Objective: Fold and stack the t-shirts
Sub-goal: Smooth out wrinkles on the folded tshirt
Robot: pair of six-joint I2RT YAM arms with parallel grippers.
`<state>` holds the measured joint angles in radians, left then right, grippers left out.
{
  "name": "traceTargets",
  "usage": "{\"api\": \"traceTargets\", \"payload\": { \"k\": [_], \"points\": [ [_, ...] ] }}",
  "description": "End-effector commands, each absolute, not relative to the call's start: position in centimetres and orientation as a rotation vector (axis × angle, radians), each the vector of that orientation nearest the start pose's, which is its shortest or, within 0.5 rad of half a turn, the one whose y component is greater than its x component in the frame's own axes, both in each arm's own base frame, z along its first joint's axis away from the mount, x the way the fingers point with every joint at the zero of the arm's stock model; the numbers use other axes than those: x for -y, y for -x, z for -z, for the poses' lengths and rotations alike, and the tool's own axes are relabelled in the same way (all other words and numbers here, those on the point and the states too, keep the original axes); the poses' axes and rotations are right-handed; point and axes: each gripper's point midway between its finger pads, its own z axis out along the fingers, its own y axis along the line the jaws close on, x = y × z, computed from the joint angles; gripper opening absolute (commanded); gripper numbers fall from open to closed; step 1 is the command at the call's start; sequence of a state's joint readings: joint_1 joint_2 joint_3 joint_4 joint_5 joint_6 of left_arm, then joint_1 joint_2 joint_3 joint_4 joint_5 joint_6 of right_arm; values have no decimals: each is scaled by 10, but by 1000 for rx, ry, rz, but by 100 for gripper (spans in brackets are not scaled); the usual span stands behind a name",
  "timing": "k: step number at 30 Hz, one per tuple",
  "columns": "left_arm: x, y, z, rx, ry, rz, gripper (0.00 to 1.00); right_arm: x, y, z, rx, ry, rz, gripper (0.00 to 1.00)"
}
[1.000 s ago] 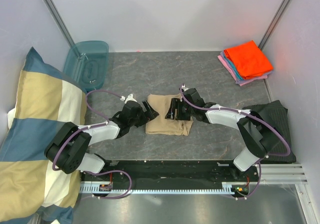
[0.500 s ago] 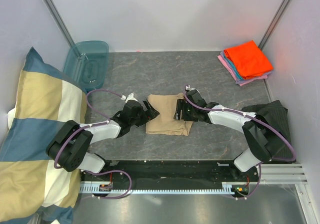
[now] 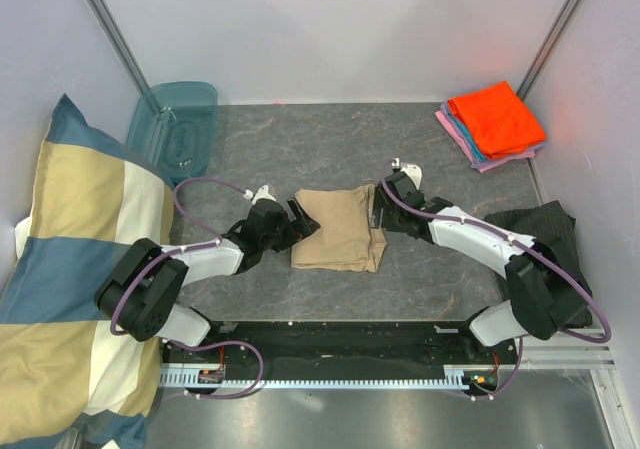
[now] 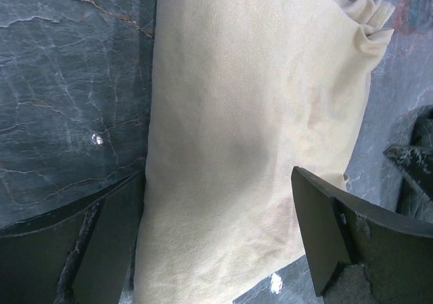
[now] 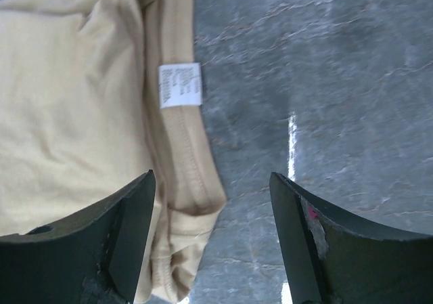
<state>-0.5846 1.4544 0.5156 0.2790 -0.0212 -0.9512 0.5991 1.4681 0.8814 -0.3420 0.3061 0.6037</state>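
A tan t-shirt [image 3: 338,229] lies folded into a rectangle at the table's middle. It fills the left wrist view [image 4: 257,121], and its hem and white label show in the right wrist view [image 5: 81,135]. My left gripper [image 3: 302,219] is open at the shirt's left edge, its jaws straddling the cloth. My right gripper [image 3: 378,215] is open and empty at the shirt's right edge, just above the cloth. A stack of folded t-shirts, orange [image 3: 497,116] on top of blue and pink, sits at the far right corner.
A dark grey striped cloth [image 3: 545,239] lies at the right edge. A blue-and-cream checked pillow [image 3: 70,259] fills the left side. A translucent teal bin [image 3: 175,129] leans at the far left. The table [image 3: 330,149] is grey marble.
My right gripper has drawn back to the right, off the top of the tan shirt to its right edge. The left gripper has hardly moved.
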Motion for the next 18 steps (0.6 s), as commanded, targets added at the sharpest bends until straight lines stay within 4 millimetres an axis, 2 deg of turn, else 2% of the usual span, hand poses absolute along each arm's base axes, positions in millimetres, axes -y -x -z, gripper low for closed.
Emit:
{"api": "traceTargets", "payload": {
  "k": [1,3,4,5,6,7,8,11,18],
  "points": [
    [200,-251,9,-2531,473,589,96,-164,-324,-65,-2421,-181,-193,78],
    [199,-251,8,-2531,465,577,96,-164,-332,-65,-2393,-209,-260,82],
    [198,-251,7,-2530,464,574,96,-153,-333,-58,-2401,-245,-273,83],
    [197,-250,7,-2529,465,564,96,-159,-330,-56,-2417,-233,-369,85],
    [196,-251,6,-2528,460,560,96,-161,-337,-60,-2383,-237,-429,86],
    [196,-251,6,-2528,457,554,96,-153,-336,-54,-2390,-261,-447,86],
    [195,-251,6,-2529,456,551,96,-160,-337,-57,-2381,-240,-527,87],
    [194,-251,9,-2541,458,530,96,-166,-336,-53,-2368,-209,-629,87],
    [193,-252,15,-2555,485,510,96,-187,-320,-28,-2412,-173,-839,87]
  ]
}}
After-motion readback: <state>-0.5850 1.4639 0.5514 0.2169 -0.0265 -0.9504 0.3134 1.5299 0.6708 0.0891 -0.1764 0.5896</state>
